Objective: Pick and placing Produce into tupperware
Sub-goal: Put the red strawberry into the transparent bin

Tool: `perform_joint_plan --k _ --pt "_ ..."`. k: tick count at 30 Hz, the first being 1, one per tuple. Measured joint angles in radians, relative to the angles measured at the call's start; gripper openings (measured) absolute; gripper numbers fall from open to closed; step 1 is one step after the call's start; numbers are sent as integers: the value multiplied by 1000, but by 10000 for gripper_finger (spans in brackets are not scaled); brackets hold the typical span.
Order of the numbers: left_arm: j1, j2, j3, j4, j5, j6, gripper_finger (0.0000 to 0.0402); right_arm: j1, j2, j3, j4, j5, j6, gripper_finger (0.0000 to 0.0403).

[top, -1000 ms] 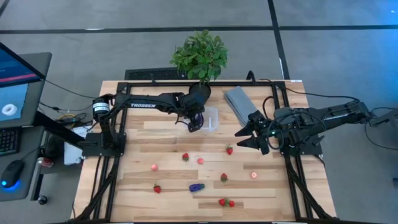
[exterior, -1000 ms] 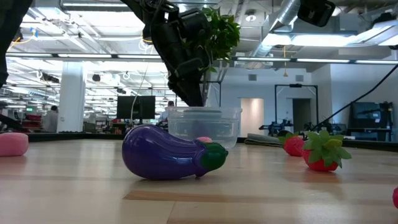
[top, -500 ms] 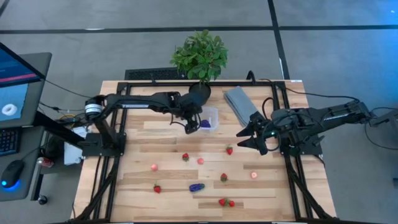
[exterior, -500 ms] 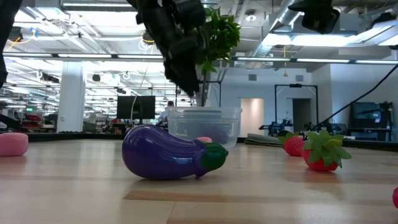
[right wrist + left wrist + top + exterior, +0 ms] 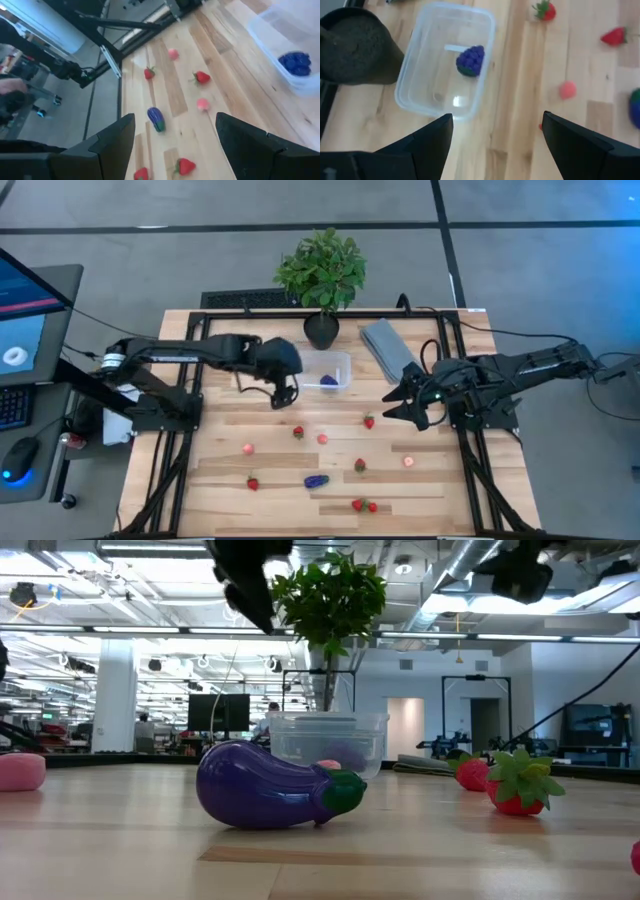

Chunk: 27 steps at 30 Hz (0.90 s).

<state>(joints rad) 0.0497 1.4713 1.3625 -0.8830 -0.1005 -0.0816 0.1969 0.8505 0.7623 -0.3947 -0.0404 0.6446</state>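
The clear tupperware (image 5: 327, 370) stands at the table's far middle with one purple grape bunch (image 5: 328, 381) lying on its floor; the left wrist view shows the tupperware (image 5: 420, 75) and the grape bunch (image 5: 471, 60) from above. My left gripper (image 5: 284, 394) hovers open just left of and nearer than the tub, touching nothing. My right gripper (image 5: 392, 402) hangs open right of the tub, above a strawberry (image 5: 369, 421). Strawberries, pink round pieces and a purple eggplant (image 5: 316, 480) lie scattered over the table's near half.
A black plant pot (image 5: 322, 330) with a leafy plant stands right behind the tub. A folded grey cloth (image 5: 385, 345) lies at the far right. In the low view the eggplant (image 5: 275, 785) lies in front of the tub (image 5: 328, 740). A black frame borders the table.
My left gripper has drawn back from over the tub toward the table's left and near side, and risen. The purple grape bunch that was at its fingers a second ago now lies inside the tub.
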Motion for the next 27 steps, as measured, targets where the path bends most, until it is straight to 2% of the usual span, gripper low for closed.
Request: perform_joint_plan --k 4,9,13,21,24,27 --pt "-71 -85 -78 -9 -58 -85 294 26 0 -3 -93 6 23 300" --pt "-154 -225 -233 15 -163 -250 294 95 0 -3 -203 83 50 300" --pt "-235 -350 -374 78 -273 -411 294 174 0 -3 -281 212 76 300" --pt "-408 -515 -575 202 -476 -653 294 342 10 -3 -420 599 250 300" --pt "-454 -533 -612 201 -529 -699 294 370 45 -3 -457 664 365 300" --pt "-487 -537 -633 198 -566 -726 294 370 112 -3 -469 670 495 300"
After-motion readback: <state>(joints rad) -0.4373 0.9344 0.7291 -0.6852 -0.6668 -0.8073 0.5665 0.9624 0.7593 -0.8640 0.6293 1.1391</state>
